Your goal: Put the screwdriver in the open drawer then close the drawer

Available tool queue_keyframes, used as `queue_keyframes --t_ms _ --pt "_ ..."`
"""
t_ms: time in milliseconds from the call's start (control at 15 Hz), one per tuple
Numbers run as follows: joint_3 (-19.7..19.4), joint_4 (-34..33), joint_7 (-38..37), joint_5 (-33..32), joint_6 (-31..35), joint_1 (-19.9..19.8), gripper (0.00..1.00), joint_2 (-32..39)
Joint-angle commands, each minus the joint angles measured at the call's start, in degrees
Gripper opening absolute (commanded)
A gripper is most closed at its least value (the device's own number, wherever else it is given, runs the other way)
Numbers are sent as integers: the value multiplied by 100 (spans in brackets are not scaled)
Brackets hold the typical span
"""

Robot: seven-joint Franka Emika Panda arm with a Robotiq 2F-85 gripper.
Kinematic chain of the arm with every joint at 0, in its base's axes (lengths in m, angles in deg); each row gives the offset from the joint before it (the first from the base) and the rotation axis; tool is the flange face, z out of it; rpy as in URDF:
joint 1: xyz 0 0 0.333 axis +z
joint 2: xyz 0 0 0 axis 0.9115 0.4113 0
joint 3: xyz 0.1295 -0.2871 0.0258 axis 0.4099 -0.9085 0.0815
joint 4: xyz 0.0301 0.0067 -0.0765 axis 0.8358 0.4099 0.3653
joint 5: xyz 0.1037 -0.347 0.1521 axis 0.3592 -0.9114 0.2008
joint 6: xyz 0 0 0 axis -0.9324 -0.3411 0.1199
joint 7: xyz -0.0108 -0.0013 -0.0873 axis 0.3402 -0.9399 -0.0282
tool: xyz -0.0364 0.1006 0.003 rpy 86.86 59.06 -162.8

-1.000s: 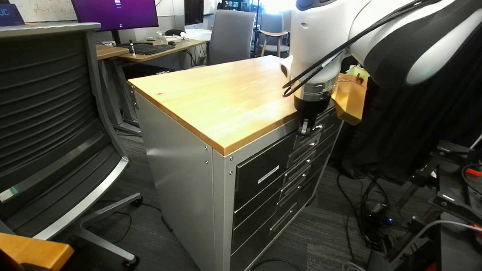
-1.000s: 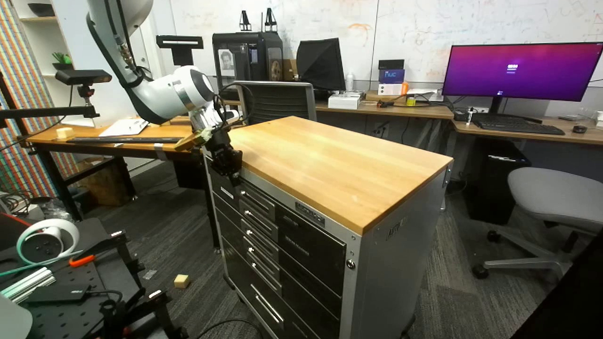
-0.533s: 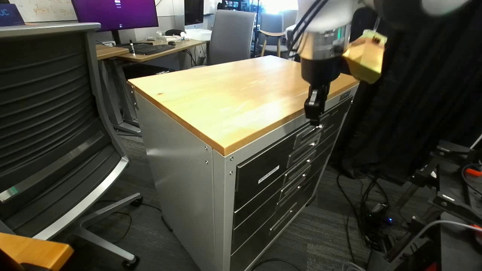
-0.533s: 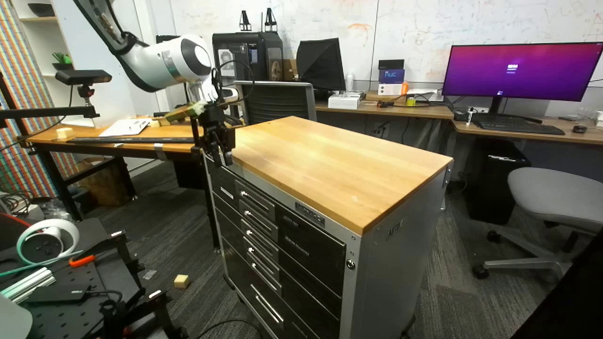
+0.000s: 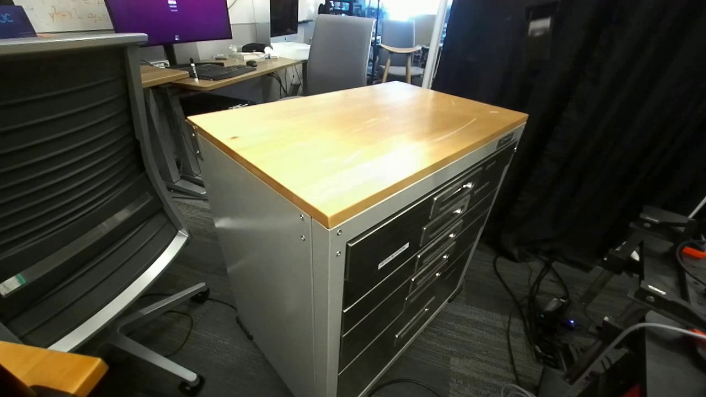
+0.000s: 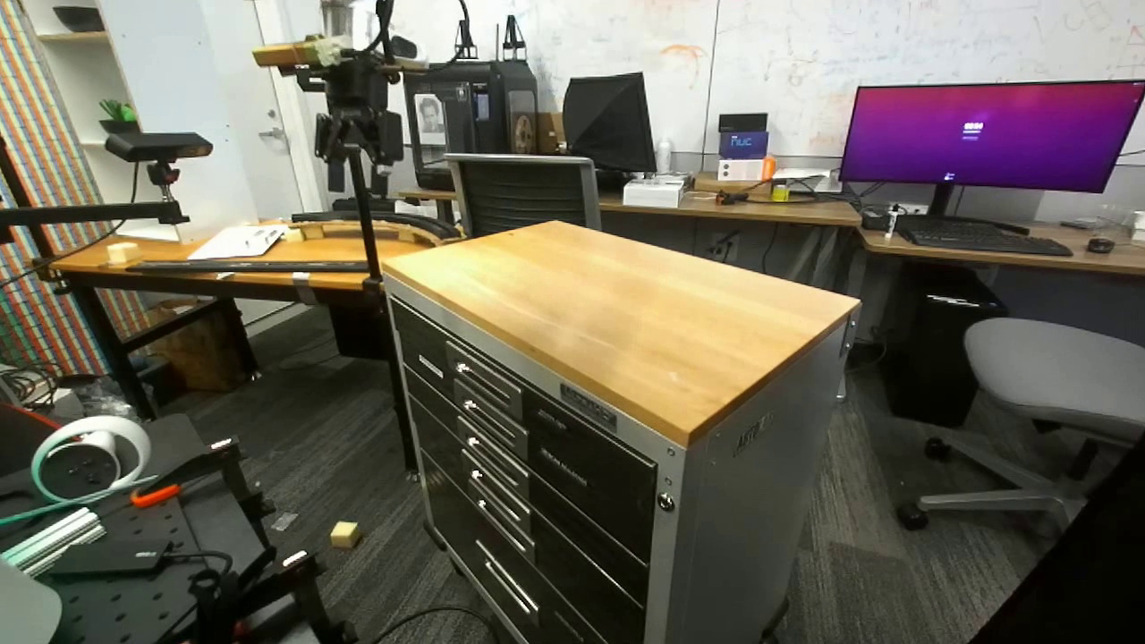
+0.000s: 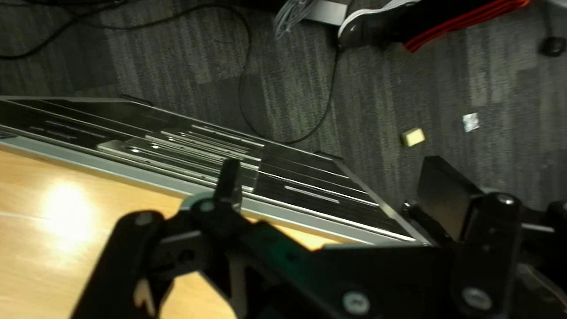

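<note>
All but the last stretch of the arm point(image 6: 365, 25) is cut off by the top edge of an exterior view. What shows there points straight down, with a yellow piece point(image 6: 284, 55) jutting from its side, and the gripper point(image 6: 360, 165) hangs well above the front edge of the wooden surface point(image 6: 617, 313). A thin black post point(image 6: 366, 224) runs in line with the tips, so their outline is hard to pick out. The wrist view is clearer, though its nearest parts blur: the jaws stand wide apart and hold nothing, with the front of the cabinet point(image 5: 270, 275) and the carpeted floor point(image 7: 292, 93) visible between them. The drawers point(image 5: 380, 242) look flush and fully closed in both exterior views, and their insides are hidden. Where the screwdriver lies cannot be told from these views. Glare washes out part of the surface in the wrist view, and a dark shoe point(image 7: 365, 33) shows only in part near the top.
</note>
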Motion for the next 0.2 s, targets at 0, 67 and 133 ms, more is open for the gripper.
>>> queue_keyframes --t_ms 0,67,133 --pt "133 -96 167 160 -154 -154 100 -99" --pt "131 -133 261 233 -229 -170 100 -172" --pt "130 -138 309 254 -254 -179 100 -201"
